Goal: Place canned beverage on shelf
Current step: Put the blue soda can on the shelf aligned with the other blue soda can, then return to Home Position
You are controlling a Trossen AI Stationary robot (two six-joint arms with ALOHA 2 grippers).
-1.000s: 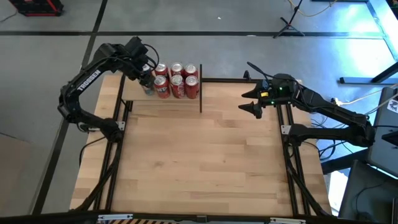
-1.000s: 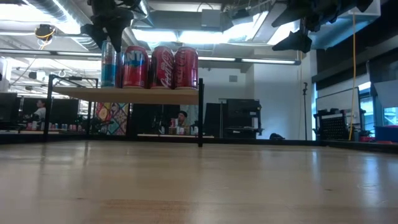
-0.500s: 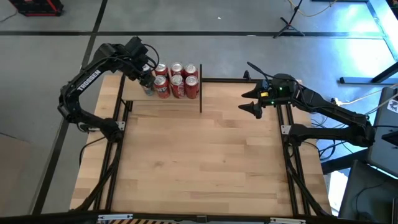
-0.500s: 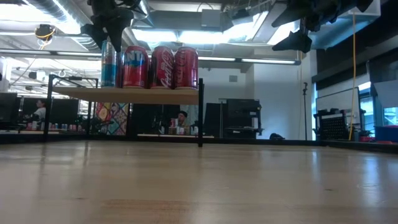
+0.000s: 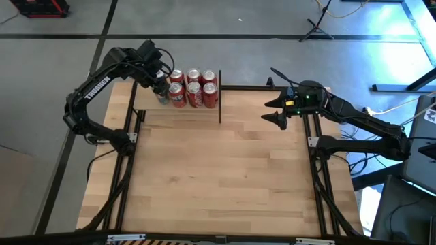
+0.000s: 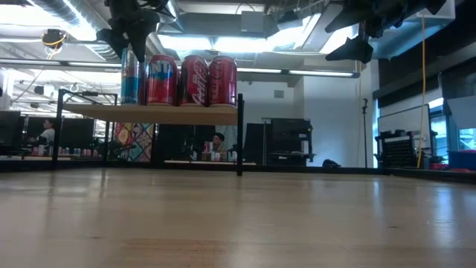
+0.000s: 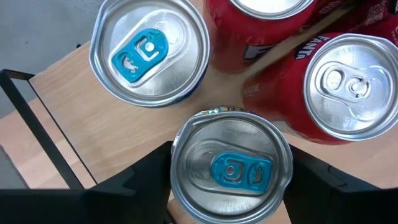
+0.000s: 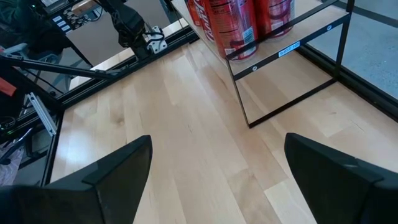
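The shelf stands at the table's far left and shows in the low view. Several red cans stand upright on it. My left gripper is above the shelf's left end, shut on a silver can with a blue tab, which shows in the low view. A second blue-tab can stands just behind it. My right gripper is open and empty, raised above the table's far right; it shows in the right wrist view. My left gripper pinches the silver can between its two fingers, one on each side of the can's wall just below the top rim. The fingers come from above, pointing down. The can is upright, with its bottom on the shelf's board.
The red cans stand close against the held can on its right. The shelf's thin black posts rise at its corners. The wide wooden tabletop lies in front of the shelf. People sit in the room beyond.
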